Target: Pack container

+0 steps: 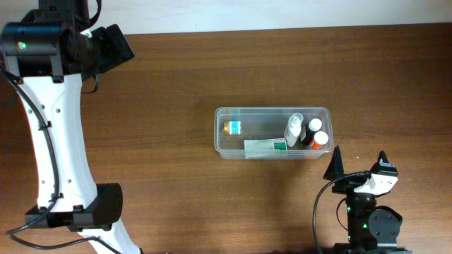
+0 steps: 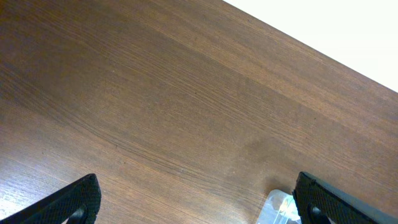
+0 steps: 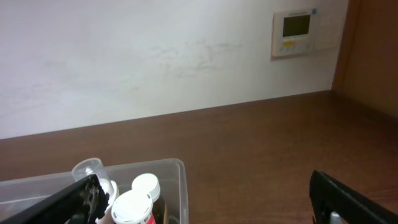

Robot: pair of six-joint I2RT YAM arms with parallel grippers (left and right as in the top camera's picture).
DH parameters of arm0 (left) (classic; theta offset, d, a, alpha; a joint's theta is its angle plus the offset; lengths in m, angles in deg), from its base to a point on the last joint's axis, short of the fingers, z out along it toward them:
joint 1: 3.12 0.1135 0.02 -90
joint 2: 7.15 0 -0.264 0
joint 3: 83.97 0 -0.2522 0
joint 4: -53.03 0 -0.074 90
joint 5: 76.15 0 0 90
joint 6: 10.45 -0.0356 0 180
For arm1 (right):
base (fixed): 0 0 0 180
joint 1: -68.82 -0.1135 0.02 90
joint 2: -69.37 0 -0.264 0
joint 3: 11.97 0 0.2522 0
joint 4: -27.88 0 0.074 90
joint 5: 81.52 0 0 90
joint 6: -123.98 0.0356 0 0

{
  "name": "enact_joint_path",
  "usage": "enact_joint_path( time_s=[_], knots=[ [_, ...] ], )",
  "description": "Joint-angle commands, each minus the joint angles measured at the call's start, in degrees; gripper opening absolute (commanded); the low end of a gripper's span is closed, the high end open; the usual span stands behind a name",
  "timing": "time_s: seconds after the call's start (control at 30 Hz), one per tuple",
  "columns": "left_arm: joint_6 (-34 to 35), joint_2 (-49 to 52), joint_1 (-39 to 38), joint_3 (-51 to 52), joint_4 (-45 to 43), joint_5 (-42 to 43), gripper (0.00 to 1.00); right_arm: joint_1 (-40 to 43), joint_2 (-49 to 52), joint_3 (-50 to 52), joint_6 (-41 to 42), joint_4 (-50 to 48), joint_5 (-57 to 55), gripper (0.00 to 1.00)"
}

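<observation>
The clear container (image 1: 224, 144) lies on the brown table right of centre. It holds a small amber bottle (image 1: 232, 128), a white box with a green end (image 1: 265, 147), a clear-capped white bottle (image 1: 294, 129) and two white-capped bottles (image 1: 317, 132). My right gripper (image 1: 358, 164) stands open just in front of the container's right end, nothing between its fingers. In the right wrist view the container's rim (image 3: 181, 167) and the white caps (image 3: 146, 185) show beside my left finger (image 3: 71, 202). My left gripper (image 1: 121, 44) hangs open at the far left; its view catches only the container's corner (image 2: 277, 208).
The left arm's white link (image 1: 53, 141) runs down the table's left side to its base (image 1: 78, 215). The right arm's base (image 1: 367, 222) sits at the front edge. A white wall with a small control panel (image 3: 296, 31) stands behind the table.
</observation>
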Motion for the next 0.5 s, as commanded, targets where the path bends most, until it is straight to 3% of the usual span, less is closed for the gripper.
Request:
enact_joint_path(
  time_s=[0.0, 0.47],
  knots=[
    [0.52, 0.26, 0.15, 0.37, 0.09, -0.42, 0.99, -0.68, -0.70, 2.64, -0.59, -1.40, -0.42, 0.98],
    [0.52, 0.26, 0.15, 0.37, 0.07, -0.42, 0.99, -0.66, -0.70, 4.81, -2.27, -0.26, 1.14, 0.98]
  ],
)
